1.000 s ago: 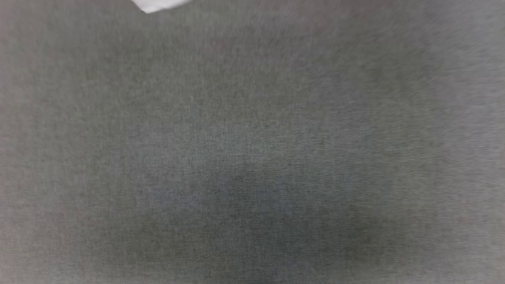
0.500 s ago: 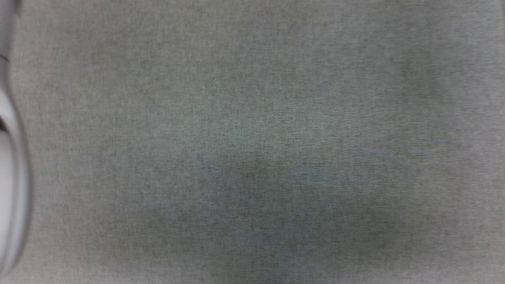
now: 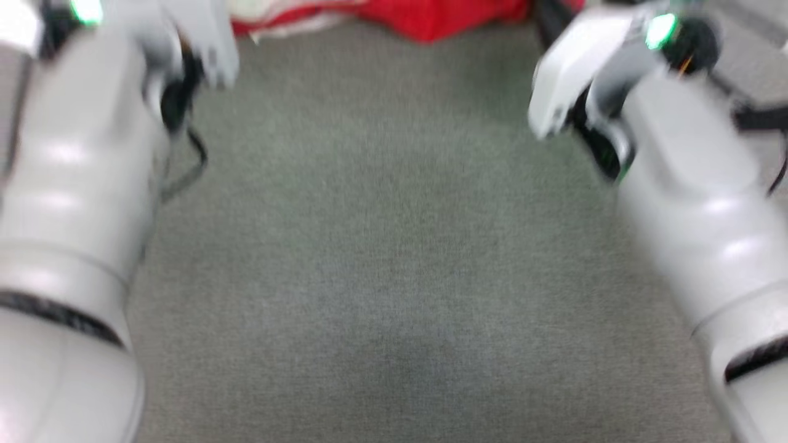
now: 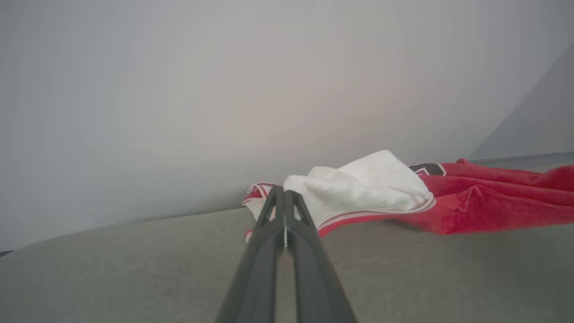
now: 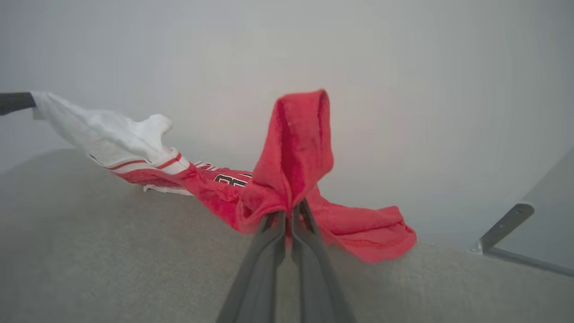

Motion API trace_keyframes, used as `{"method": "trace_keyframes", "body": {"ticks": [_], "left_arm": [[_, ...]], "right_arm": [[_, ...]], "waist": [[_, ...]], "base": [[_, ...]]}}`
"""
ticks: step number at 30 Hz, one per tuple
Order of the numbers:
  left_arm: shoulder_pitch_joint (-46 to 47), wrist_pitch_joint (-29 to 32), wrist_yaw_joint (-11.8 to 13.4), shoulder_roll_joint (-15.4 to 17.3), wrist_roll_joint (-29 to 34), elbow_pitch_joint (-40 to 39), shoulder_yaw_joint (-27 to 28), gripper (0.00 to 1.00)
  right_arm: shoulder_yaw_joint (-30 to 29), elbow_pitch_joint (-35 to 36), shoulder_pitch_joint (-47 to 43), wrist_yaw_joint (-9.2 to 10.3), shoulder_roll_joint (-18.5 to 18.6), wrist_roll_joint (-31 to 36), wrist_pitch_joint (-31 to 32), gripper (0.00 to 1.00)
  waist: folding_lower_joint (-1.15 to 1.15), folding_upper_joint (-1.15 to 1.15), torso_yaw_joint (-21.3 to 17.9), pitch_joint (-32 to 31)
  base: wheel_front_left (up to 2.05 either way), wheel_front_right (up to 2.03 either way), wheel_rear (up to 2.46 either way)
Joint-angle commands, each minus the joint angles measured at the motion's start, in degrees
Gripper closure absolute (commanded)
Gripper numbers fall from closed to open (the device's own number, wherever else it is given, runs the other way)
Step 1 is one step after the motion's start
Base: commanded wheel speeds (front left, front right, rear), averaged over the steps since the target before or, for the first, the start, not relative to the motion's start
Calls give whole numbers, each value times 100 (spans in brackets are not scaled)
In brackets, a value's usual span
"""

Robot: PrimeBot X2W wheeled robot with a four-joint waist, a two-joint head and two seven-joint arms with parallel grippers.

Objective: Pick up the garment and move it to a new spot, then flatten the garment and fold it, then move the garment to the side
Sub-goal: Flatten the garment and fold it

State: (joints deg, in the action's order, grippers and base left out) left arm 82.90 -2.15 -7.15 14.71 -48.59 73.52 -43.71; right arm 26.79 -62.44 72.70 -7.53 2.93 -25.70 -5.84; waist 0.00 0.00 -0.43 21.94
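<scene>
The garment [image 5: 210, 188], a small red jersey with white sleeves, is seen lying crumpled on a grey cloth-covered surface [image 3: 394, 246], close to a pale wall [image 4: 179, 89]. In the blurred head view it is found at the top edge, between the two pale forearms, the left forearm [image 3: 74, 184] and the right forearm [image 3: 695, 203]. A green light [image 3: 662, 29] is lit near the right wrist, and a black cable [image 3: 191, 160] is looped beside the left one.

In the left wrist view, the left gripper [image 4: 284, 195] is shown with its two dark fingers pressed together, their tips met at the edge of the white sleeve [image 4: 367, 184]. A thin pale sliver is visible between the fingers. In the right wrist view, the same sleeve is seen drawn out and raised off the surface towards a dark finger at the left edge, so the sleeve is taken to be clamped there.

The right gripper [image 5: 289, 214] is closed on the red cloth, and a fold of it is stood up above the fingertips, while another red part is spread on the surface just to the right. Between the two held points the jersey is stretched loosely, with part of its black, white-outlined lettering [image 5: 231, 180] exposed; the characters cannot be read in full. A grey metal bracket [image 5: 504, 229] is fixed at the far right.
</scene>
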Motion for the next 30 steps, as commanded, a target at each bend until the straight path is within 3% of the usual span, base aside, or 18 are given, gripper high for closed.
{"method": "trace_keyframes", "body": {"ticks": [1,11,17,21,28,30], "left_arm": [[-372,-75,-44,9,-75,-8,13,100],[-2690,-848,58,106,-258,-490,-22,100],[-4156,-1066,524,479,-336,-1527,2,100],[-5204,-969,1155,891,-464,-2967,71,100],[-7095,-347,2896,1988,-654,-6420,207,100],[-7564,-173,3315,2163,-729,-7280,188,100]], "right_arm": [[94,88,-404,9,3,-190,48,100],[367,1477,-2997,9,637,-533,131,100],[-282,2677,-4676,9,1015,-352,591,100],[-1071,3691,-5789,9,1090,-49,1142,100],[-2341,5723,-7268,9,834,514,2452,100],[-2584,6160,-7547,9,739,591,2840,100]], "waist": [[0,0,-22,-903],[0,0,125,-1562],[0,0,217,-1556],[0,0,236,-1495],[0,0,239,-1349],[0,0,236,-1295]], "base": [[0,0,0],[0,0,0],[0,0,0],[0,0,0],[0,0,0],[0,0,0]]}}
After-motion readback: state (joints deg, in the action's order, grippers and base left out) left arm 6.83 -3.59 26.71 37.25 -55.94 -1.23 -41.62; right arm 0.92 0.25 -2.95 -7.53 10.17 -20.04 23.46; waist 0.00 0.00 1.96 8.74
